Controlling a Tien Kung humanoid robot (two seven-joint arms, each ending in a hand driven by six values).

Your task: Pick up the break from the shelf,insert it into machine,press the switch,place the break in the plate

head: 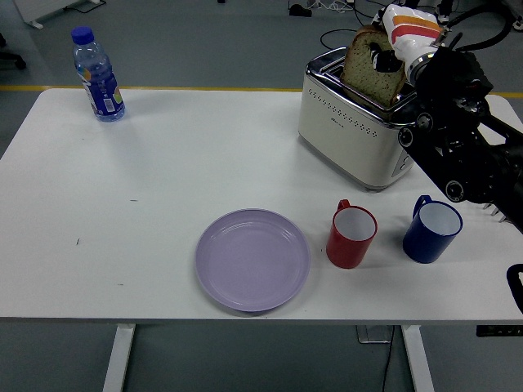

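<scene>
At far right of the bench [163,163], right hand [391,51] is clamped on bread slice [372,72], upright w/ its lower edge partway in toaster [355,122] slot, directly below the hand.

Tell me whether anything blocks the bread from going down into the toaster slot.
Nothing visible does. The right hand holds the bread directly over the toaster, with its lower edge already at the slot opening. The red cup and blue cup stand on the table, nearer the front edge than the toaster.
</scene>
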